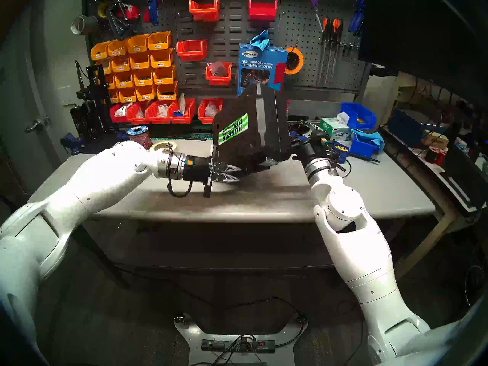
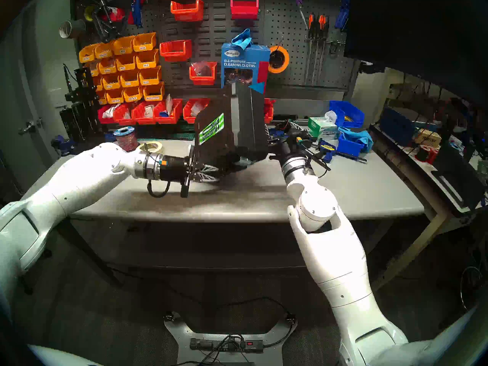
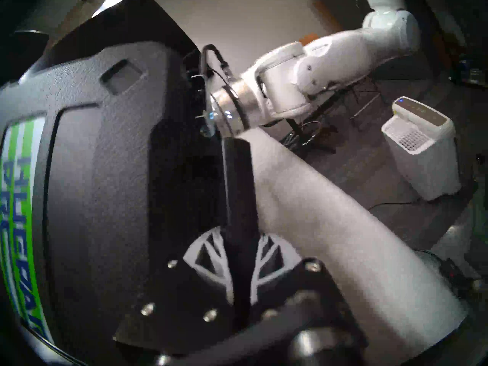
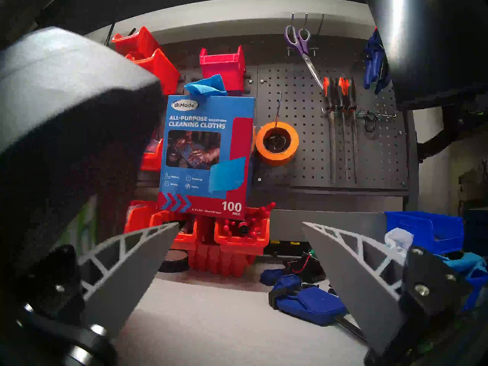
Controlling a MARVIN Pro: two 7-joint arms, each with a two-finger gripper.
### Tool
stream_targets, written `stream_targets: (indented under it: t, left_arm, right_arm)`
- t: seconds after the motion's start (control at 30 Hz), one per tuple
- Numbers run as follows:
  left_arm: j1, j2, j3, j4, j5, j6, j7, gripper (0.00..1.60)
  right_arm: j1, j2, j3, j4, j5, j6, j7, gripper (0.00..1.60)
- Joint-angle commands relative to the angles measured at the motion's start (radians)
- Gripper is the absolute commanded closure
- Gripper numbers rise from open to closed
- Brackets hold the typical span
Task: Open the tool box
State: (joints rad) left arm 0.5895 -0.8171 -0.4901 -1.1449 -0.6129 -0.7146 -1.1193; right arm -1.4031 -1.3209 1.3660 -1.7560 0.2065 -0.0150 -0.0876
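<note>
Clearly the tool box (image 1: 250,130) hangs tilted above the grey table (image 1: 264,199), the left gripper (image 3: 241,254) pinching its handle (image 3: 237,188) while the right gripper (image 4: 237,265) gapes empty beside it, so it could twist loose and fall

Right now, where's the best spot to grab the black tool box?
Its thin black handle, from the robot's left. The tool box is tilted up in the air, handle poking out that way, and the left pincer is clamped around it there.
</note>
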Motion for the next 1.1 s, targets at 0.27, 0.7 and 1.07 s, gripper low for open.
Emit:
stream_targets:
  t: [0.27,0.7,1.07]
  left_arm:
    - [-0.128,0.042,0.149,-0.019,-0.101,0.008,-0.113,1.6]
    - [-0.202,0.044,0.248,0.018,-0.197,0.01,-0.131,1.6]
    - [-0.231,0.044,0.304,0.025,-0.222,0.005,-0.115,1.6]
  right_arm:
    - [0.013,-0.003,0.011,-0.029,-0.002,-0.004,0.002,0.0]
    - [0.016,-0.002,0.023,-0.026,-0.023,0.001,-0.013,0.0]
    - [0.032,0.055,0.137,-0.004,-0.087,-0.001,-0.094,0.0]
